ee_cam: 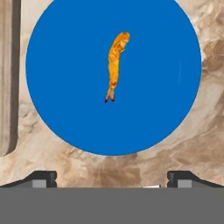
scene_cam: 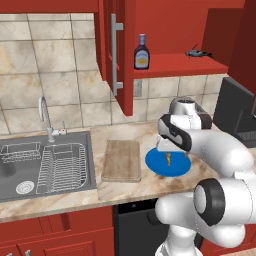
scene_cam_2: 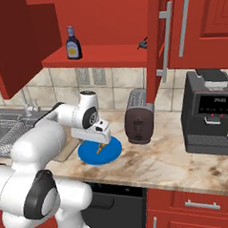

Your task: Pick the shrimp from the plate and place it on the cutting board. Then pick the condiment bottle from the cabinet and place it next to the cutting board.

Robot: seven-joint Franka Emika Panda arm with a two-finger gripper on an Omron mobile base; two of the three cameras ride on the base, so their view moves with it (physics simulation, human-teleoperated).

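left base view: hand [scene_cam: 169, 148] partly hides shrimp [scene_cam: 168, 159] on plate [scene_cam: 155, 165].

marble counter [scene_cam: 125, 187] — plate [scene_cam: 176, 168], cutting board [scene_cam: 121, 160], toaster [scene_cam_2: 139, 122]

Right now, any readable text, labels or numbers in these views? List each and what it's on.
None can be read.
Bottle on the cabinet shelf: pale label, too small to read.
Coffee machine: a light mark on its dark front panel, too blurred to read.
Plate, shrimp, cutting board: no text.
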